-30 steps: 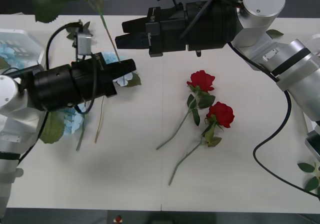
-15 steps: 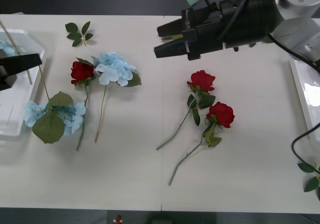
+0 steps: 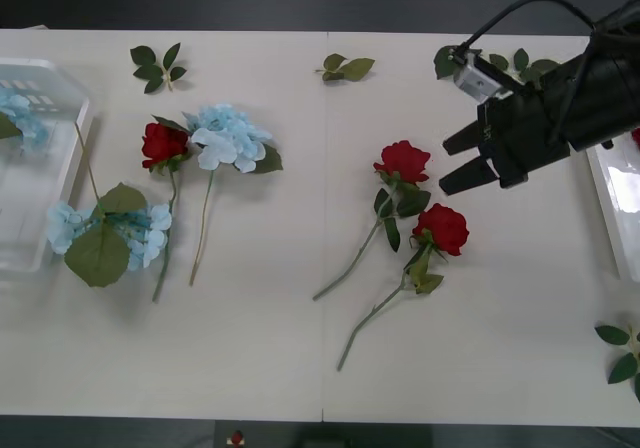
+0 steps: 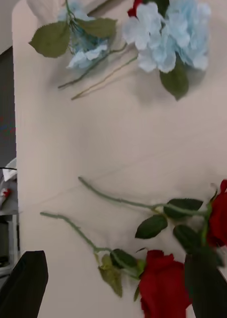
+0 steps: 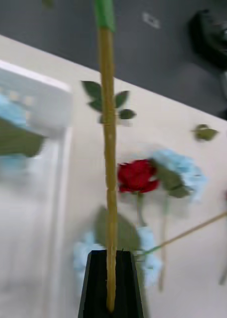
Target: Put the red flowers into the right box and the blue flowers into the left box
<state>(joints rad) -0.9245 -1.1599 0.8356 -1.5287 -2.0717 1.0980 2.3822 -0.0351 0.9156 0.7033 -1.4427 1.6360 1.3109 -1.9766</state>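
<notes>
Close up, left pincer [image 5: 111, 278] clamping blue flower stem [image 5: 108, 164]

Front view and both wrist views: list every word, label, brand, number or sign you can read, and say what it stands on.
None can be read. The small pale tag on the right gripper is too small and blurred to tell whether it bears any text. The flowers, the leaf sprigs, the table and the left box carry no lettering.

You find no readable text, label, brand, number or sign in these views. Nothing legible stands on the flowers, the trays, the table or either arm.
</notes>
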